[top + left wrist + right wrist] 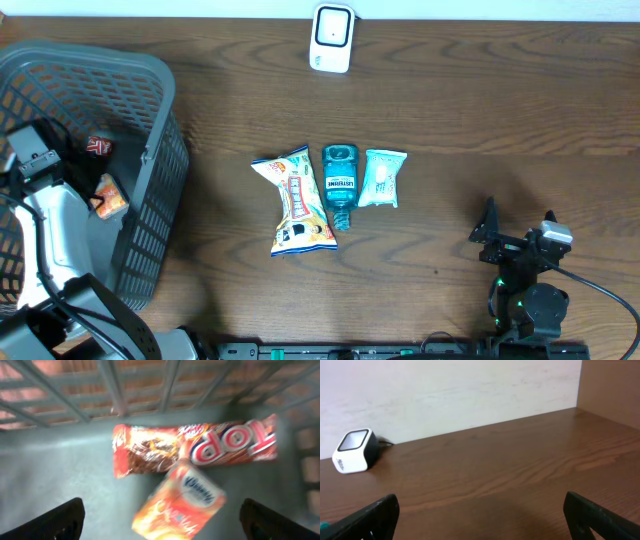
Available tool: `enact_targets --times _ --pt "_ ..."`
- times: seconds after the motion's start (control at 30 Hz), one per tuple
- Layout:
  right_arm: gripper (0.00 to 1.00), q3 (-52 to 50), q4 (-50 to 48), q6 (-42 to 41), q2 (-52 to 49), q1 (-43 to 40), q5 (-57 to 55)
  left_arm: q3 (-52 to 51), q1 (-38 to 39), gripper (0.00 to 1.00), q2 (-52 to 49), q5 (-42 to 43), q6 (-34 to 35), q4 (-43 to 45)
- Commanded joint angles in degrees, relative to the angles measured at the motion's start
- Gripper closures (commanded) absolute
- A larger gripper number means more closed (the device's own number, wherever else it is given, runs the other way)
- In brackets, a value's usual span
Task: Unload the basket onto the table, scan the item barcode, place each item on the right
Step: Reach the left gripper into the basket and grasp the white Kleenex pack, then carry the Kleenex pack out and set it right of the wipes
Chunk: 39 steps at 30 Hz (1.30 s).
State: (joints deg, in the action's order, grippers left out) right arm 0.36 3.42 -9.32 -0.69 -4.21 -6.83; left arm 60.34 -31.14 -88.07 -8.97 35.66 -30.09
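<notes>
Directly beneath the left gripper [165, 521], on the floor of the grey plastic lattice basket [150, 120], lie two glossy packets, both blurred in the wrist view. The red wrapper [200, 447] is long and flat, and only the large letters "TOP" can be read. The orange packet [180, 502] lies tilted, its upper corner overlapping the wrapper and its lower edge cut off. From overhead the arm hides most of the red wrapper.

The left gripper's fingers stand wide apart with nothing between them. The right gripper [485, 517] is likewise spread and empty, and only its dark tips show.

Ahead and left of the right gripper, well apart across bare wood-grain table [480, 110], stands the rounded white-and-black scanner [355, 450]. To the right gripper's left lie a crinkled snack bag [298, 203], a teal mouthwash bottle [340, 182] and a pale wipes pack [382, 178], side by side.
</notes>
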Motion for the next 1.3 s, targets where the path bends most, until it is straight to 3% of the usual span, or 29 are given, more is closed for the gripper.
enact_targets --times 0.0,0.07,0.27,0.3,0.43,0.57,0.8,1.07,1.27 --pt "0.01 0.0 0.2 0.8 0.2 0.0 0.1 -0.1 0.1 0.02 -3.7 3.1 -9.7 -0.8" --pt "0.01 0.0 0.2 0.8 0.2 0.0 0.1 -0.1 0.2 0.02 -6.8 7.5 -14.6 -0.5" --pt "0.01 0.0 0.2 0.8 0.2 0.0 0.1 -0.1 0.3 0.0 -13.1 8.7 -15.1 -0.4" --pt "0.01 0.0 0.2 0.8 0.2 0.0 0.1 -0.1 0.3 0.04 -14.1 9.0 -15.1 -0.3" --pt "0.01 0.0 0.2 0.8 0.2 0.0 0.1 -0.1 0.3 0.53 -16.7 9.5 -15.5 -0.3" --pt "0.01 0.0 0.2 0.8 0.2 0.0 0.1 0.6 0.3 0.67 -15.1 9.5 -15.5 -1.6" --pt "0.01 0.0 0.2 0.8 0.2 0.0 0.1 4.1 0.3 0.69 -5.7 9.4 -15.5 -7.0" --pt "0.01 0.0 0.2 0.8 0.2 0.0 0.1 6.6 0.3 0.68 17.9 11.6 -11.5 -10.6" --pt "0.01 0.0 0.2 0.8 0.2 0.0 0.1 6.6 2.0 0.68 35.9 30.3 -1.5 -9.9"
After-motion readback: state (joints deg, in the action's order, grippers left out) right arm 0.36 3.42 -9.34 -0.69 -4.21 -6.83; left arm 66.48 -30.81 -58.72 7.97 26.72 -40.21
